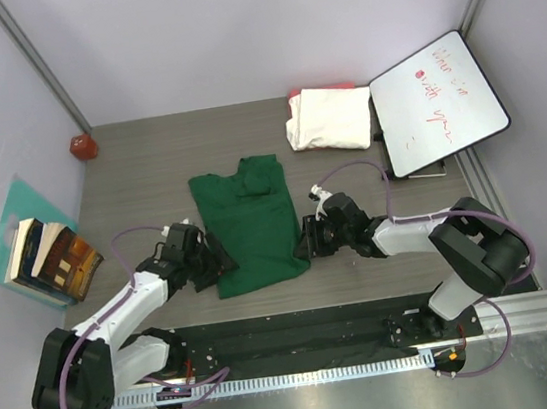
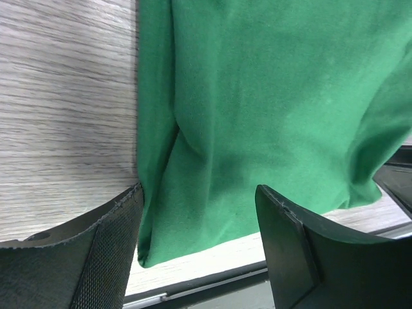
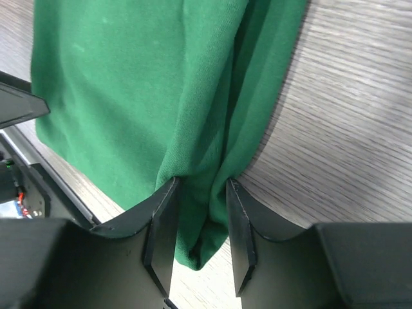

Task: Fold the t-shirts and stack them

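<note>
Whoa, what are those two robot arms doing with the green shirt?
They are getting ready to fold it. The green t-shirt lies spread on the table, with one arm at each of its near corners. The right gripper is part open around a bunched bit of the shirt's edge. The left gripper is open, with the other corner between its fingers but not squeezed. A cream-white folded shirt sits at the back of the table.

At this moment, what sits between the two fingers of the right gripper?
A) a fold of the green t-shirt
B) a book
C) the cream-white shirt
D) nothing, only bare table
A: the right wrist view shows the edge of the green t-shirt bunched between the fingers of the right gripper.
</note>
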Motion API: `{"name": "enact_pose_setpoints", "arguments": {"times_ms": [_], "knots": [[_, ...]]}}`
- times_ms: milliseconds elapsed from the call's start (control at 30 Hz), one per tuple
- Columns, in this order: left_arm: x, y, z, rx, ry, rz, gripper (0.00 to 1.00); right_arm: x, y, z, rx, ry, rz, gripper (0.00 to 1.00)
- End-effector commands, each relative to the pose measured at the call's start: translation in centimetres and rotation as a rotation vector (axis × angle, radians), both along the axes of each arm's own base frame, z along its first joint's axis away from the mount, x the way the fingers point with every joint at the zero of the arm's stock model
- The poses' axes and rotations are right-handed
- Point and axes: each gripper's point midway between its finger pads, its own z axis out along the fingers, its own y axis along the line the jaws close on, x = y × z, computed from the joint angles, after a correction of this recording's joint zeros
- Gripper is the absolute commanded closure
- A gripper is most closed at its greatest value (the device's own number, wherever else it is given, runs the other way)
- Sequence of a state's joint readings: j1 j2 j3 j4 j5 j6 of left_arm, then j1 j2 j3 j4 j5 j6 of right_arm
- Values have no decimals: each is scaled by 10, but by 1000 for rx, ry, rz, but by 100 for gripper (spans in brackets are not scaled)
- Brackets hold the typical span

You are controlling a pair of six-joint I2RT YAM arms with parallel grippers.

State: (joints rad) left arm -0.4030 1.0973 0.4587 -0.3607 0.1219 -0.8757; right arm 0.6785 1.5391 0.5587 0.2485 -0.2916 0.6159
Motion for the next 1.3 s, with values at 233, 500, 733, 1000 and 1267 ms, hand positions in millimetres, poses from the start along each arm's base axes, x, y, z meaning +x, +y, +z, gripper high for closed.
{"name": "enact_pose_setpoints", "arguments": {"times_ms": [233,500,733,1000,1267], "knots": [[-30,7,-28,40,150,-12,31,-32,-30,-30,-105,105,-34,55],[-27,9,-24,55,141,-16,33,-28,-54,-14,-142,18,-120,47],[-29,10,-28,65,164,-23,35,-33,-27,-13,2,50,-44,46],[-31,10,-32,73,187,-29,38,-25,-27,-6,157,67,-42,42],[-29,8,-30,79,198,-42,40,-19,-28,-8,189,86,-40,41]]}}
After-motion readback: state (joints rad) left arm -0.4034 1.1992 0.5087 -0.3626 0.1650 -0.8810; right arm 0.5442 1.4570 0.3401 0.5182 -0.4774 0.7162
